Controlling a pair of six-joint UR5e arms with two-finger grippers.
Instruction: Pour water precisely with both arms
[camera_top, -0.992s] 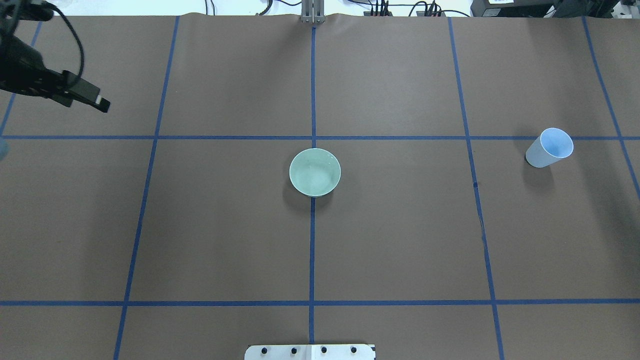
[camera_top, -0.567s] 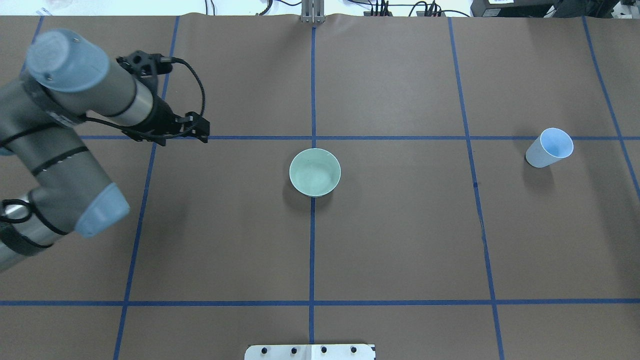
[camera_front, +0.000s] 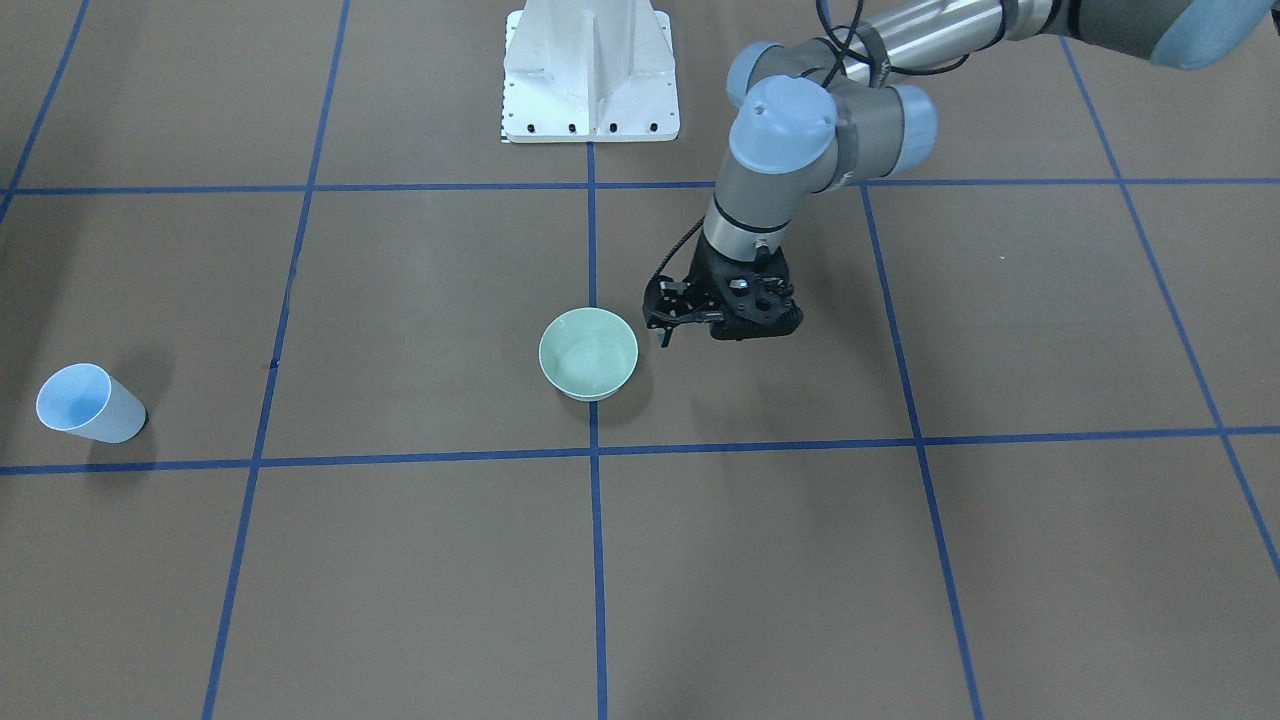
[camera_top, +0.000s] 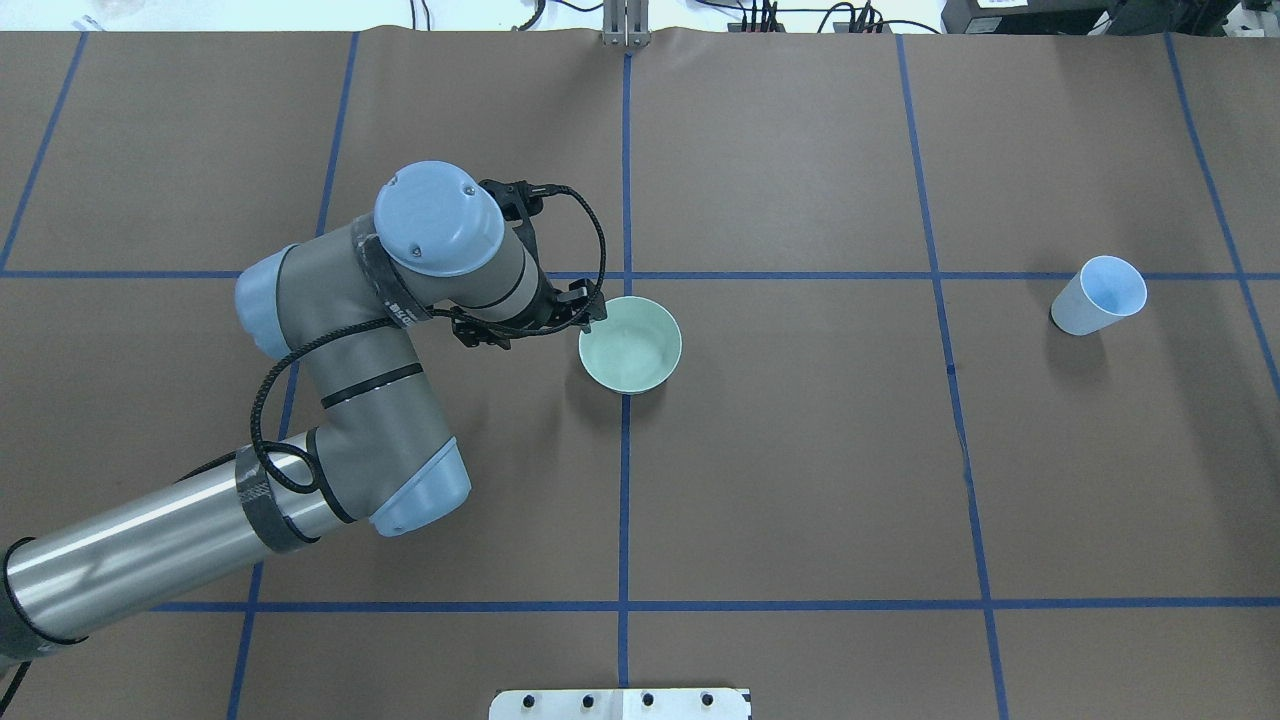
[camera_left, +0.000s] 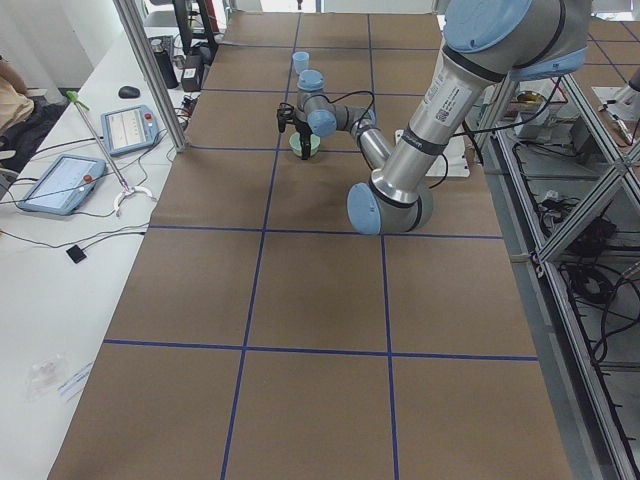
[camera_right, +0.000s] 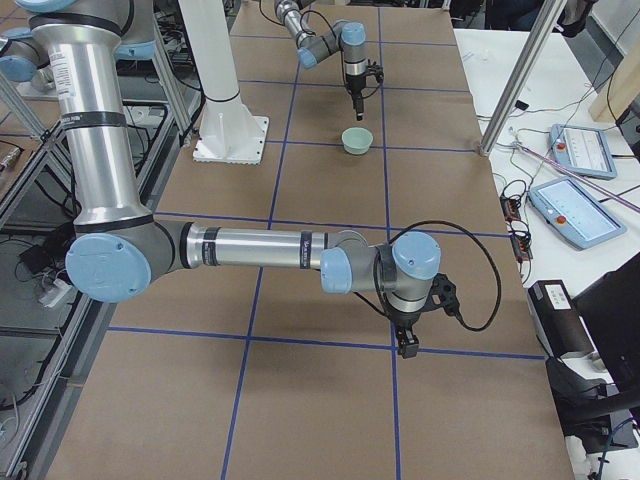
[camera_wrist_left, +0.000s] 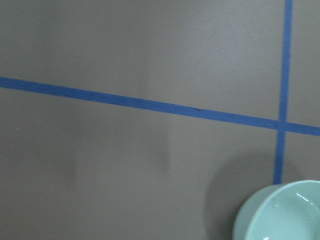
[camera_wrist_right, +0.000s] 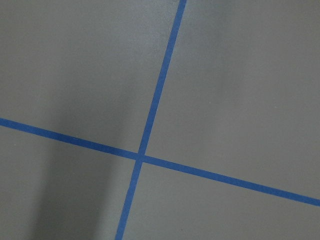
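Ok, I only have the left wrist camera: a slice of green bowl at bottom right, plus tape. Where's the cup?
Observer: The blue cup stands upright far off on the robot's right side of the table, well apart from the bowl. Nothing holds it.
Operator: And where is my gripper against the bowl?
Observer: The left gripper hangs beside the bowl on the robot's left, not over it.
Operator: And the other one?
Observer: The right gripper shows clearly only in the exterior right view, low over the table and far from the bowl.
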